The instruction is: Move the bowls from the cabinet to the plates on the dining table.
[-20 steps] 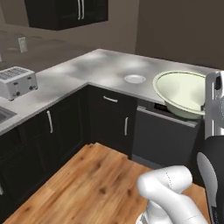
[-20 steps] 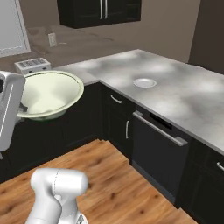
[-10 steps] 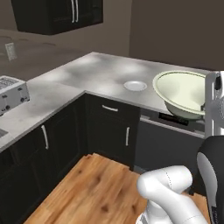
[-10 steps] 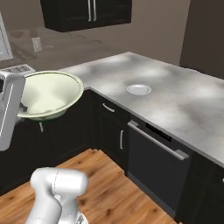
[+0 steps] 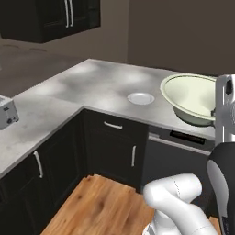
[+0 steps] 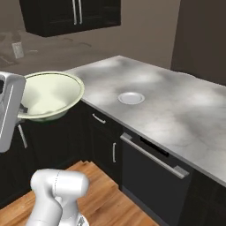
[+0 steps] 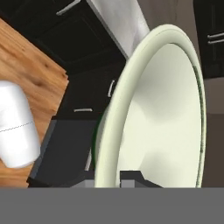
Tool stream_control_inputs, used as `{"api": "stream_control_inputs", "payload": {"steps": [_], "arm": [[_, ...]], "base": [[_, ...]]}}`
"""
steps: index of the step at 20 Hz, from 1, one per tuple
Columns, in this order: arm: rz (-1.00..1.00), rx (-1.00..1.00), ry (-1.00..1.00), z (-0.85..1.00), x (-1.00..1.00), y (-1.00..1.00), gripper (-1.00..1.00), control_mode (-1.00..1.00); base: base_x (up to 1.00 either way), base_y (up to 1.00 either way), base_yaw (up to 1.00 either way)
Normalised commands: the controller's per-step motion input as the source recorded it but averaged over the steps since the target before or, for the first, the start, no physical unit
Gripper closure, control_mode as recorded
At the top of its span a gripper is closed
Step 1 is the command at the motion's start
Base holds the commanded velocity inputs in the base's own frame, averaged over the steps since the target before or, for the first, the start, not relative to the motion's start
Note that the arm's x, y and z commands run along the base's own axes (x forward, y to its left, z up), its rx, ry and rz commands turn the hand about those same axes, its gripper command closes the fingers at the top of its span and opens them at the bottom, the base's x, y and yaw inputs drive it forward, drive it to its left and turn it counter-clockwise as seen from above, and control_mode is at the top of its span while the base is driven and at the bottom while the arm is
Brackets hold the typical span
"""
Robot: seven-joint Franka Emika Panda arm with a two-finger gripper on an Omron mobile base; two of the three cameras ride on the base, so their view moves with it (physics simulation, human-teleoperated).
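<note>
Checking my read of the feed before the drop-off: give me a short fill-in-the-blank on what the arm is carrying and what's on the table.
1. The gripper is shut on the rim of a cream ____.
2. The small plate on the marble table has ____ on it.
3. The cabinet doors above are ____.

Missing words: bowl; nothing; closed

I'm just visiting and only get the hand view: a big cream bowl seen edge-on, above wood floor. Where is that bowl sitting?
Observer: It isn't sitting. The cream bowl is held in the air at about counter height, beside a grey marble top.
Visitor: Anything on that top?
Observer: One small white plate lies on it.
Visitor: What else is around?
Observer: A silver toaster stands far off on the counter's other leg.
</note>
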Motion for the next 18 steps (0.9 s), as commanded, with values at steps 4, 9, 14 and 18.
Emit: {"api": "stream_control_inputs", "payload": {"steps": [4,9,14,18], "arm": [[0.0,0.0,0.0,0.0,0.0,0.0,1.0,1.0],[0.0,0.0,0.0,0.0,0.0,0.0,1.0,1.0],[0.0,0.0,0.0,0.0,0.0,0.0,1.0,1.0],[0.0,0.0,0.0,0.0,0.0,0.0,1.0,1.0]], "base": [[0.75,0.16,-0.15],[0.78,0.2,-0.14],[0.74,0.12,-0.15],[0.63,0.0,-0.16]]}}
